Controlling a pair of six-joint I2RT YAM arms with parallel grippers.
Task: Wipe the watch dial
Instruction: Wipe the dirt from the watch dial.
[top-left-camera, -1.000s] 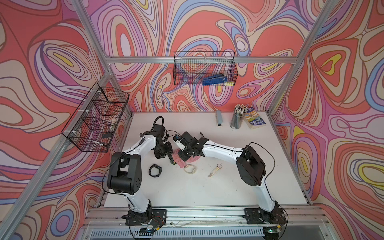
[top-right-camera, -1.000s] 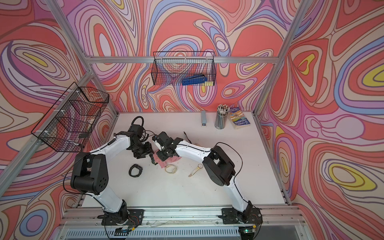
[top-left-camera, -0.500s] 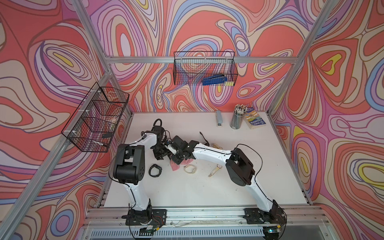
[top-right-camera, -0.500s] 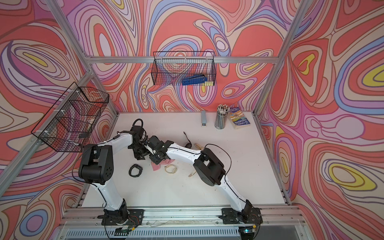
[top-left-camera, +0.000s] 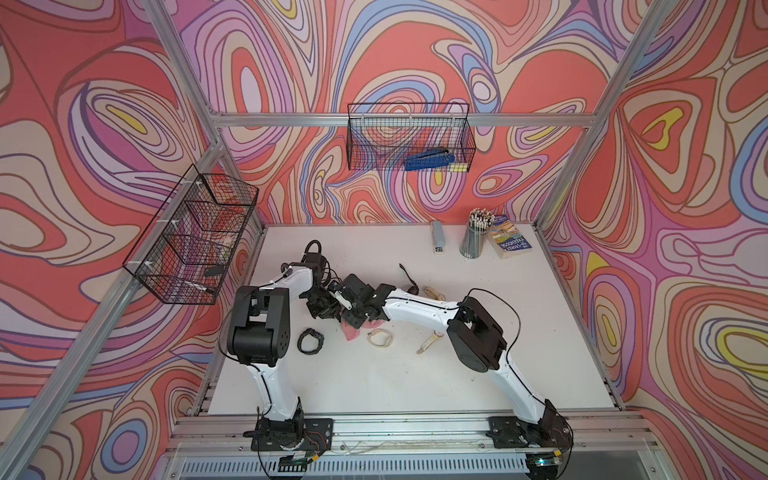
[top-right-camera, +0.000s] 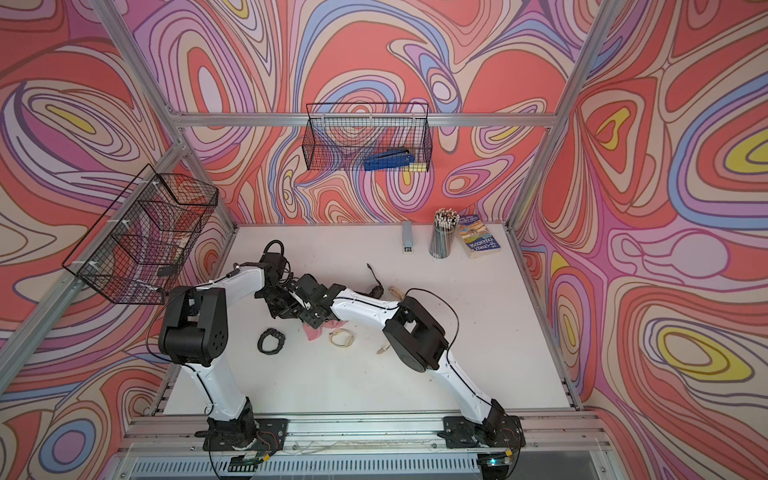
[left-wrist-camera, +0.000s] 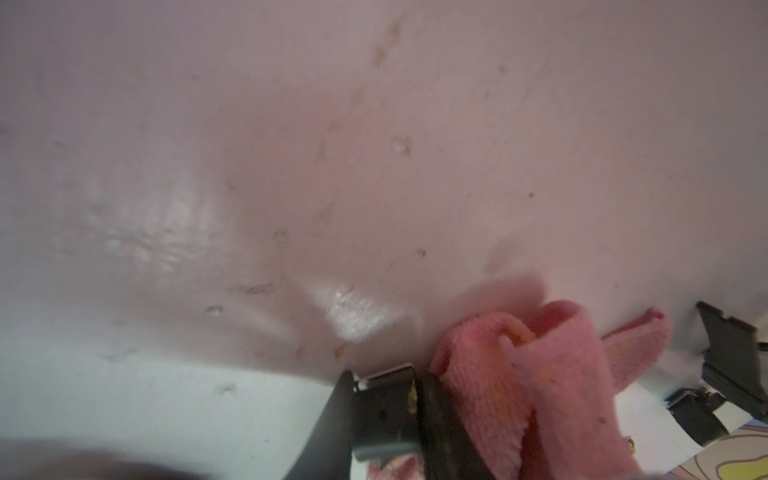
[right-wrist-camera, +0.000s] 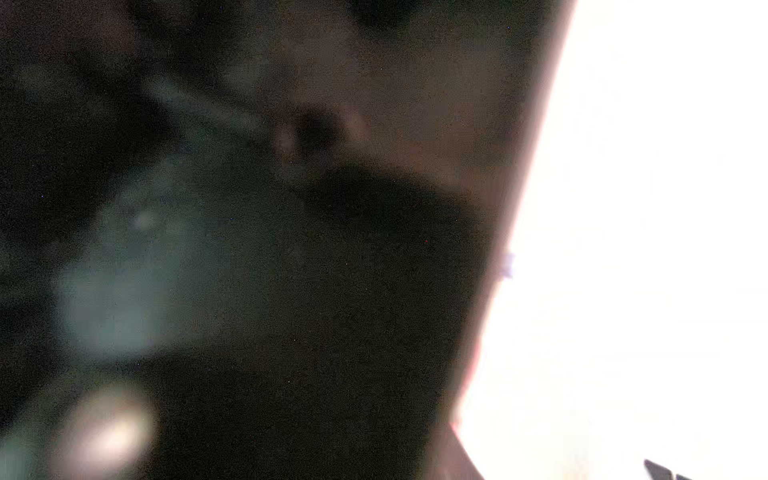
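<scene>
Left wrist view: cloth pickup seems in hand, pink cloth (left-wrist-camera: 540, 395) beside left claw (top-left-camera: 321, 305); whether it or right claw (top-left-camera: 353, 318) grips, I cannot tell. Black watch (top-left-camera: 309, 340) lies on desk (top-left-camera: 374, 395) nearby; next is wiping the dial of the watch held in left claw.

- walls (top-left-camera: 124, 104): swirling bands of coral red, pink, lilac, blue, cream and yellow, edged with dark lines, filling the backdrop in both top views.
- table (top-left-camera: 374, 382): plain white, lower centre.
- cloth (top-left-camera: 351, 332): pink, at centre frame. In the left wrist view (left-wrist-camera: 561, 374), lower right, it shows small orange-yellow flecks.
- black watch (top-left-camera: 309, 340): black all over, left of the cloth.
- cream watch (top-left-camera: 379, 337): pale cream band, right of the cloth.
- arms (top-left-camera: 415, 309): white links, black joints.
- wire baskets (top-left-camera: 409, 124): black mesh, at upper centre and at left.
- tool (top-left-camera: 428, 160): blue, in the upper-centre basket, with a yellow block (top-left-camera: 455, 167) beside it.
- book (top-left-camera: 509, 243): blue cover, upper right of the table.
- pencil cup (top-left-camera: 471, 247): silvery grey.
</scene>
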